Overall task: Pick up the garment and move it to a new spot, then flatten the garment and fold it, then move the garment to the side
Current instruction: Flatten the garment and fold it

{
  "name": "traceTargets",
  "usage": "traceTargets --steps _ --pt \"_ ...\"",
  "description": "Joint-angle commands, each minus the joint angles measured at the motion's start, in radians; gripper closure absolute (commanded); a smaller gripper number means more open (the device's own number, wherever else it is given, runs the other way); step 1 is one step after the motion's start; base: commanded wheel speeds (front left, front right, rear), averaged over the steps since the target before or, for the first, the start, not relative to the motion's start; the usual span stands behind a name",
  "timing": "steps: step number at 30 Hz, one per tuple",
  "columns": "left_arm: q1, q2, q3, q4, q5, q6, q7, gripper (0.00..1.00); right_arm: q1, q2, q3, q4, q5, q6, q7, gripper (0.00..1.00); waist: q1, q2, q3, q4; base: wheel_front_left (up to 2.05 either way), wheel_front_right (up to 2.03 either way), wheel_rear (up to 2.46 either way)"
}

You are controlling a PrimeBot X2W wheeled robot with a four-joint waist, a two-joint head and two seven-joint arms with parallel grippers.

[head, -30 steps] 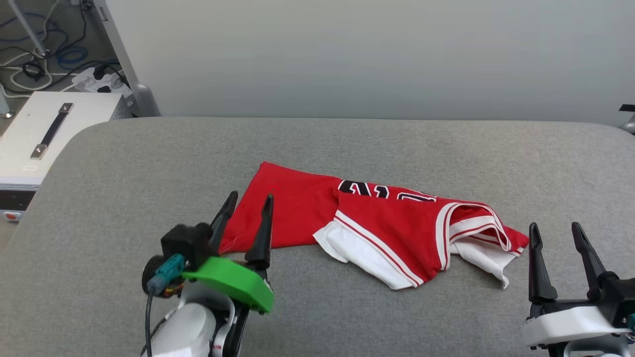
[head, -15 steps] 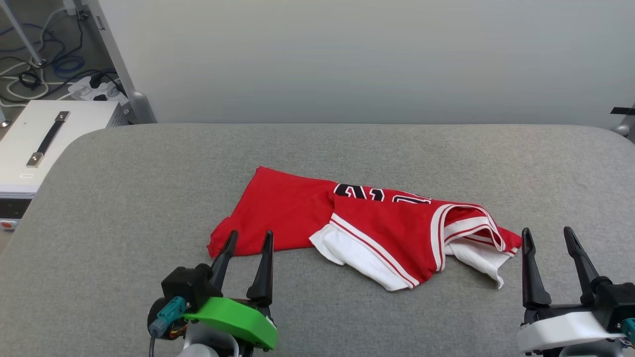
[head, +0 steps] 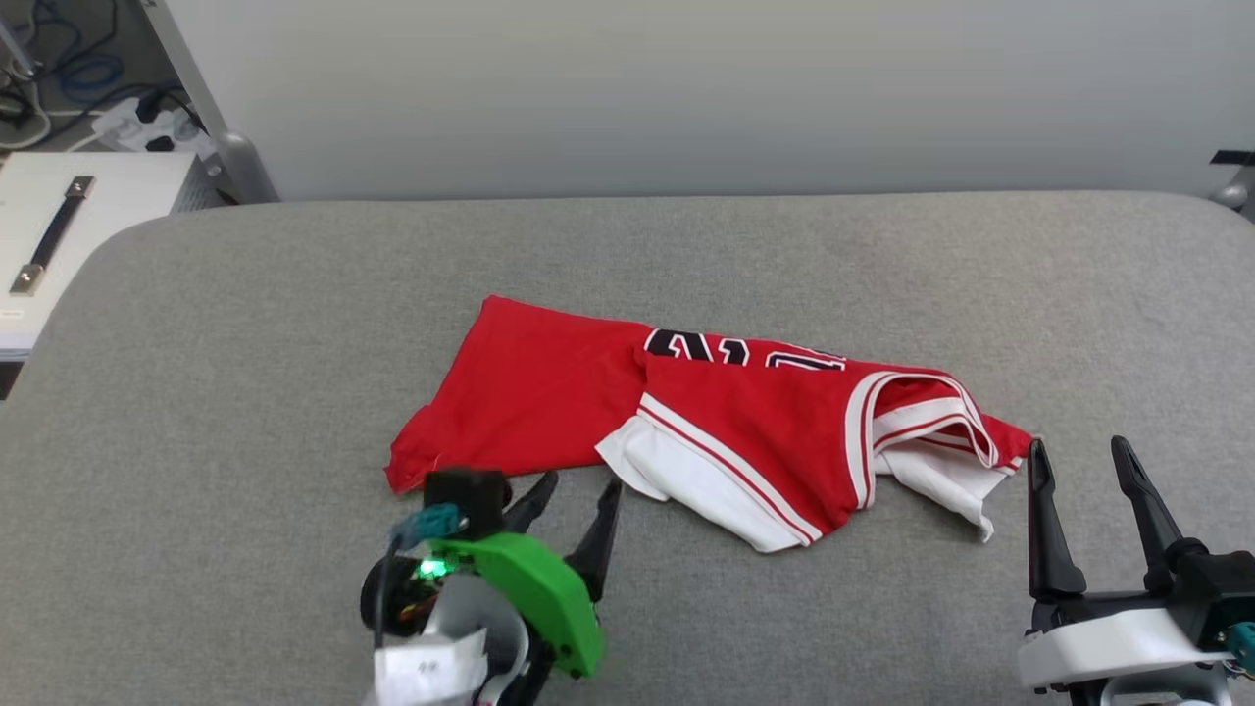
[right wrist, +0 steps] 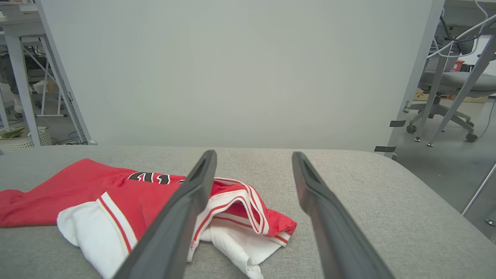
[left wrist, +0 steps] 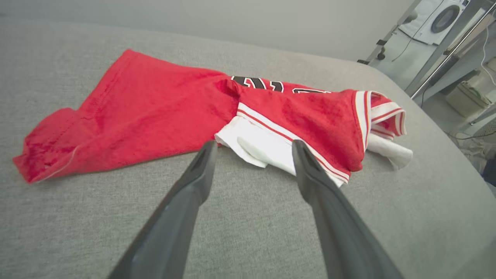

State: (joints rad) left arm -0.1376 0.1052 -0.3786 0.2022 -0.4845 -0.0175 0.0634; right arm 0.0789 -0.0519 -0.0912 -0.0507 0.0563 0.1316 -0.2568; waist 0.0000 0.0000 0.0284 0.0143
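Left pincer (head: 580, 480) and right pincer (head: 1079, 445) stand apart, empty, just beside the garment (head: 706, 422); grabbing only 1 layer risks dragging it into bunches.

L gripper (head: 580, 482) is now backed off the garment's (head: 529, 392) near-left corner, leaving that corner uncovered, and is swung toward its right w/ tips aimed at the white sleeve (head: 686, 485), while the head cam view itself shifts a bit.
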Motion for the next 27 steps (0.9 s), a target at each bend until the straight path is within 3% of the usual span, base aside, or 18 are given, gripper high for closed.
traceTargets --steps 1,6,10,27 --pt "-0.036 0.004 -0.012 -0.011 -0.004 0.009 0.053 0.0 -0.017 0.002 0.005 -0.006 0.0 -0.001 -0.005 0.0 0.0 0.0 0.036 -0.015 0.0 0.0 0.0" --pt "-0.108 0.002 -0.062 -0.027 -0.001 0.069 0.311 0.0 -0.044 0.002 0.022 -0.007 -0.004 -0.001 -0.005 0.0 0.0 0.0 0.091 -0.039 0.0 0.0 0.0" --pt "-0.155 -0.009 -0.083 -0.013 -0.003 0.095 0.404 0.0 -0.067 0.002 0.036 -0.006 -0.002 -0.001 -0.005 0.0 0.0 0.0 0.133 -0.06 0.0 0.0 0.0" --pt "-0.302 -0.05 -0.125 0.221 -0.043 0.138 0.385 0.0 -0.122 0.002 0.08 0.005 0.016 -0.001 -0.005 0.0 0.0 0.0 0.221 -0.127 0.0 0.0 0.0"
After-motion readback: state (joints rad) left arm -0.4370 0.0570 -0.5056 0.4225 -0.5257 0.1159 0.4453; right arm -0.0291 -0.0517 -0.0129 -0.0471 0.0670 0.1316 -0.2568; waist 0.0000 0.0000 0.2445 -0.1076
